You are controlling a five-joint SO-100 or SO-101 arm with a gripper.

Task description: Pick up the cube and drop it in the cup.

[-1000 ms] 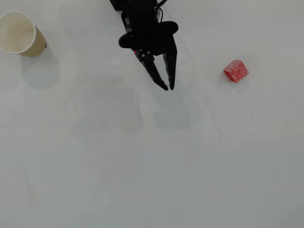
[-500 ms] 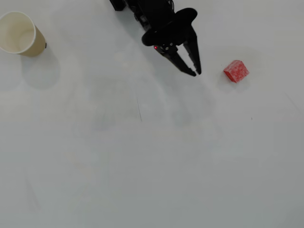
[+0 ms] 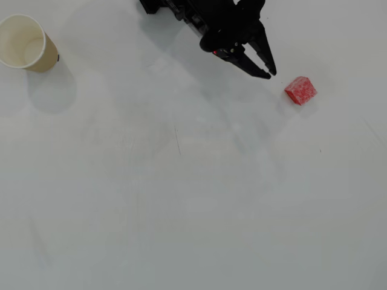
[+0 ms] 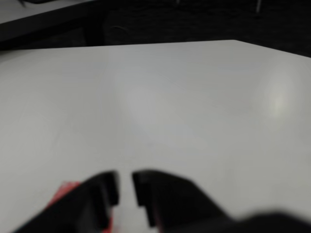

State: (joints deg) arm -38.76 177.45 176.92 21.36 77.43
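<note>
The small red cube [image 3: 300,90] lies on the white table at the right in the overhead view. My black gripper [image 3: 270,74] hangs just up and left of it, a short gap away, fingers nearly together and holding nothing. The wrist view is blurred: the gripper [image 4: 125,183] shows a thin slit between its fingers, and a bit of the cube [image 4: 65,191] peeks out at the lower left behind one finger. The tan cup [image 3: 25,42] stands upright at the far left, its white inside showing nothing in it.
The arm [image 3: 199,15] comes in from the top edge of the overhead view. The white table [image 3: 193,199] shows faint scuffs and a thin dark mark. The wrist view shows the table's far edge [image 4: 146,43] against a dark background.
My gripper has swung to the right and slightly up across the table, from near the middle to just beside the cube. Cube and cup have not moved.
</note>
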